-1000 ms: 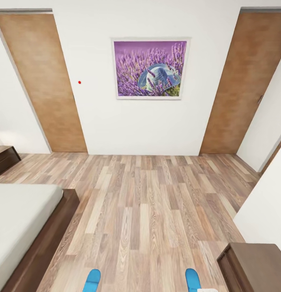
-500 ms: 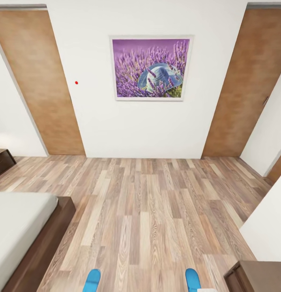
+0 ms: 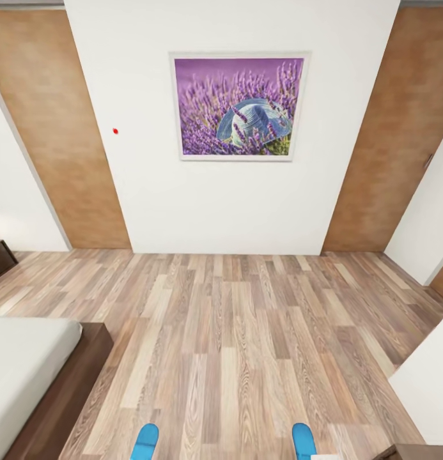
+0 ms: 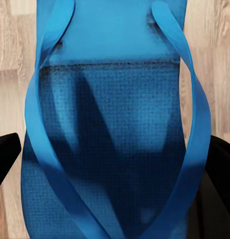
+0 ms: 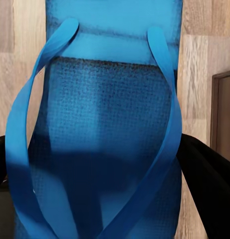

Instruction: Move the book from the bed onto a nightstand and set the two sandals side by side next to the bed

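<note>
While head view shows bed (image 3: 29,364) | wrist views: sandals' (image 4: 115,149) (image 5: 102,149) straps

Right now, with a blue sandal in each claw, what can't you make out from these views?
- Grey-covered book: not seen; the light-grey mattress bed is cut off by the head view's edge.
- Dark-brown nightstand: only a corner.
- Left claw, right claw: fingertips hidden behind the bright-blue sandals.

bright, even light with no visible source; the white wall (image 3: 227,204) shows no glare and the plank floor (image 3: 247,345) stays sharp. door frames lean outward from the picture (image 3: 239,105). a dark shadow crosses each blue sandal (image 4: 115,149) close up.
</note>
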Tool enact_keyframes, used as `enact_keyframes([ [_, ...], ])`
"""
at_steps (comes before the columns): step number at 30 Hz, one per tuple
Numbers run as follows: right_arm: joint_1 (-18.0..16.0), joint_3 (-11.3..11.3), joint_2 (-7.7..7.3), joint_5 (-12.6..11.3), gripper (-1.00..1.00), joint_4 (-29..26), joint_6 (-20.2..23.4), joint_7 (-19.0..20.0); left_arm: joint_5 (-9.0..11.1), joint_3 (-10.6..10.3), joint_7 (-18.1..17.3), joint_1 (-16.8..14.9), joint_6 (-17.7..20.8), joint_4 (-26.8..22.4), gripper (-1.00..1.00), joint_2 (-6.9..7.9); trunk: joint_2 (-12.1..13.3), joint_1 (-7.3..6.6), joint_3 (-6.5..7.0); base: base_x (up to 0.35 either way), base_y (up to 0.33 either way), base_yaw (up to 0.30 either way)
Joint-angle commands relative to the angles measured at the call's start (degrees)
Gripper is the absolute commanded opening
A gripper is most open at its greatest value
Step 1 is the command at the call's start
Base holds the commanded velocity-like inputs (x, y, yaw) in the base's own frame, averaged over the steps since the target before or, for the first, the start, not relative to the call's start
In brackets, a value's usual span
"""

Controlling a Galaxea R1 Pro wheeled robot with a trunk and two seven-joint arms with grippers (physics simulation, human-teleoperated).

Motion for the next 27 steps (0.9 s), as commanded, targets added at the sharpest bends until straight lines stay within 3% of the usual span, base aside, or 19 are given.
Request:
enact_keyframes([
  [1,-0.1,0.5,0.03,-0.7,-1.0,0.1,-0.2,-0.2,0.5,-0.5,0.3,0.0,0.2,-0.1,-1.0,0.06,-0.1,0.06,-0.11,0.282,0.0,0.0],
  [27,-0.1,0.5,0.01,-0.7,-1.0,0.1,-0.2,-0.2,0.5,-0.5,0.3,0.0,0.2,-0.1,-1.0,0.06,-0.1,0.06,-0.11,0.271,0.0,0.0],
])
